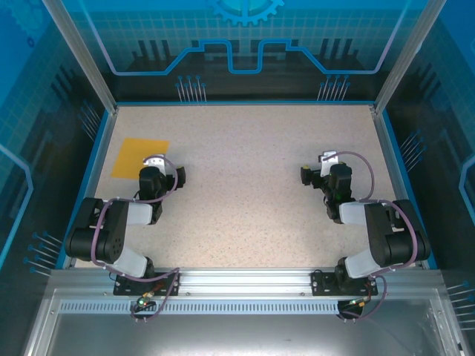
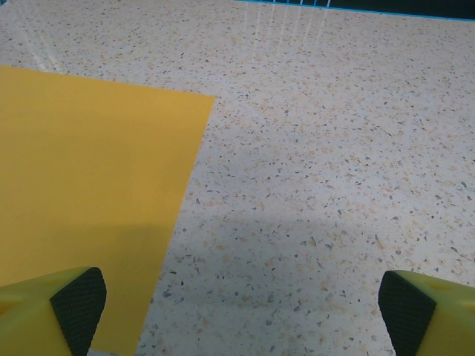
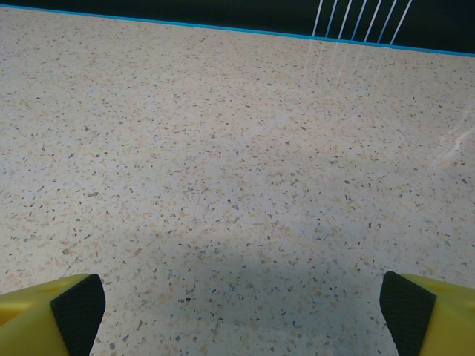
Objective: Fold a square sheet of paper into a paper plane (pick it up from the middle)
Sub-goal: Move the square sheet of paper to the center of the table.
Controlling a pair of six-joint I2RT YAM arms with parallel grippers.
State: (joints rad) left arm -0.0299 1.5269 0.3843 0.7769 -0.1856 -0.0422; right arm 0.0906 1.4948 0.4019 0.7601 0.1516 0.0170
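At the bottom edge of the left wrist view, my left gripper [image 2: 241, 315] was spread wide with nothing in it, just the black pads [image 2: 78, 308] poking into the lower corners. The square sheet of paper [image 2: 82, 193] lay flat on the speckled table [image 2: 334, 148], filling the left side of that frame, its right edge slanting down toward the left-hand pad. From the top view it sat at the upper left of the tabletop, right by my left wrist. My right gripper [image 3: 241, 319] was just as wide and empty, over bare table and well apart from the sheet.

So the step in hand, as I read it, was grabbing the sheet from the middle. My take: the left gripper was lined up off to the right of the paper, so it'd need to shift left until the sheet's centre sat between the pads, then come down gently. Thin paper lying flat gives pads nothing to bite, so pinching up a small ridge in the middle seemed smarter than scraping at an edge, which could crumple it or shove it around.

Stuff I couldn't make out: the sheet's left and bottom edges were cut off in the wrist view, my wrist covered its lower right corner from above, and I couldn't tell how high the pads were off the table.
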